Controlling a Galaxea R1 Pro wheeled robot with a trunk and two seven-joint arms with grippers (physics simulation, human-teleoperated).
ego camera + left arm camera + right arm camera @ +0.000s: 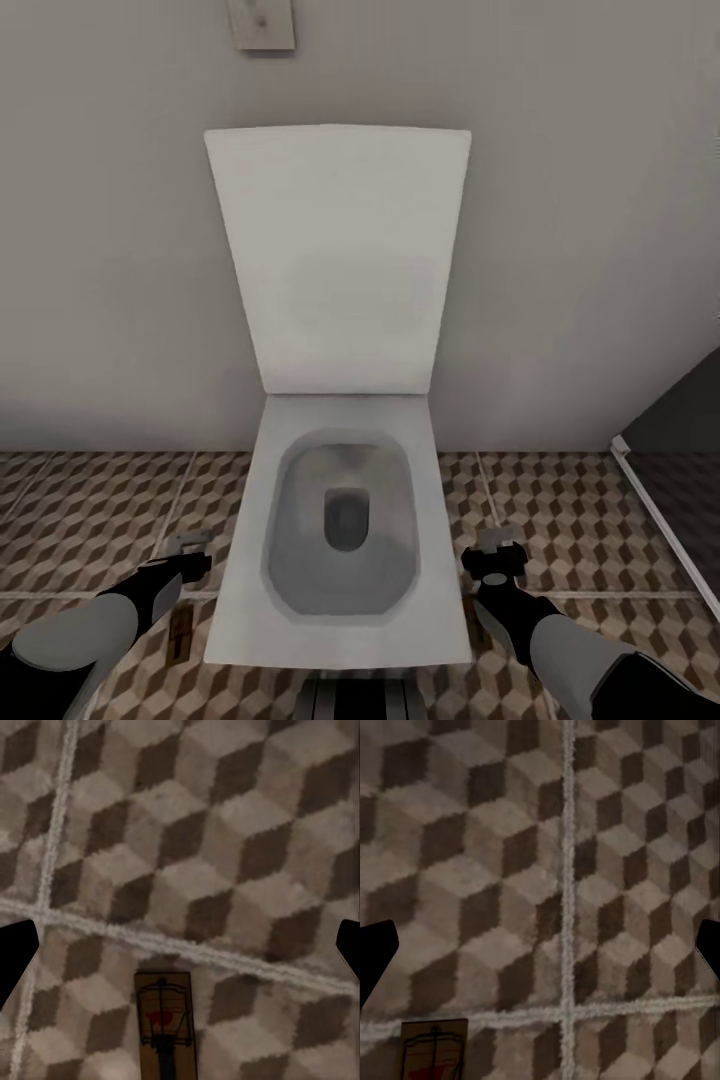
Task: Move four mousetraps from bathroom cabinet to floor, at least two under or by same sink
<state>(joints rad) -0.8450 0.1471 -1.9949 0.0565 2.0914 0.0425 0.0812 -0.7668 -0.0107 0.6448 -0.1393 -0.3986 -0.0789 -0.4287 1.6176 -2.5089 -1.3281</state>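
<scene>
Left gripper (188, 560): your jaws stand wide, empty, above the floor (225, 832), a mousetrap (165, 1024) lying flat just below. Right gripper (492, 562) likewise spread; another mousetrap (433, 1050) nearby. Toilet (340, 520) bowl between.

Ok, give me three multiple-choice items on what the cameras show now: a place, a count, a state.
1. Where is the trap in the head view?
A. in the bowl
B. on the floor beside the toilet, on the left arm's side
C. on the lid

2. How many traps show in the left wrist view?
A. none
B. one
C. three

3. The left gripper is:
A. open
B. shut on a trap
C. shut, empty

Answers:
1 B: it lies flat on the tiles by the toilet's edge.
2 B: a single board lies there.
3 A: its fingers stand wide apart with nothing between them.
</scene>
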